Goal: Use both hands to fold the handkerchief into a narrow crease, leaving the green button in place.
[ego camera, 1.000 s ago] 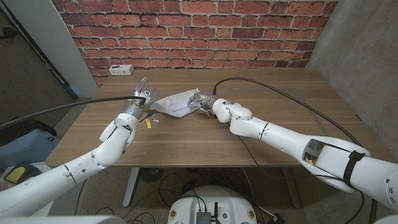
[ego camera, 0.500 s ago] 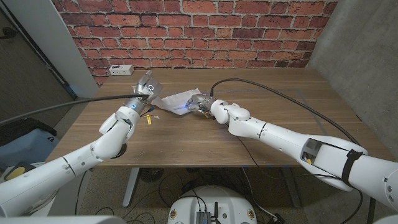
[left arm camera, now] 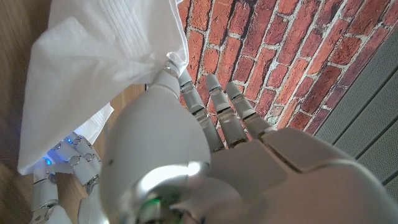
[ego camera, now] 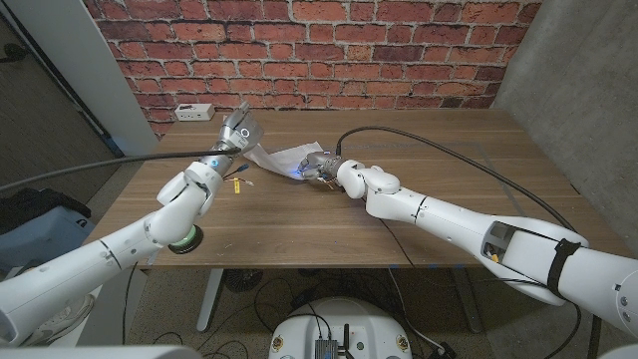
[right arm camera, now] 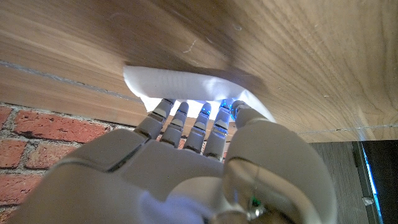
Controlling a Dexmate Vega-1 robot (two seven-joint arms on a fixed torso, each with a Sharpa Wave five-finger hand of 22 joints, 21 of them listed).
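Handkerchief (ego camera: 282, 158), white: left hand (ego camera: 237, 133) fingers clamped, lifting its nine-o'clock corner to fold; right hand (ego camera: 319, 166) fingers pinning three-o'clock edge to table (ego camera: 329, 224).

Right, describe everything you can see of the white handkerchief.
The white cloth handkerchief looks thin and soft, with fine ribbed lines near one edge. It is crumpled, not flat. The left hand pinches one end and holds it lifted above the wooden table; the right hand holds the other end low at the table.
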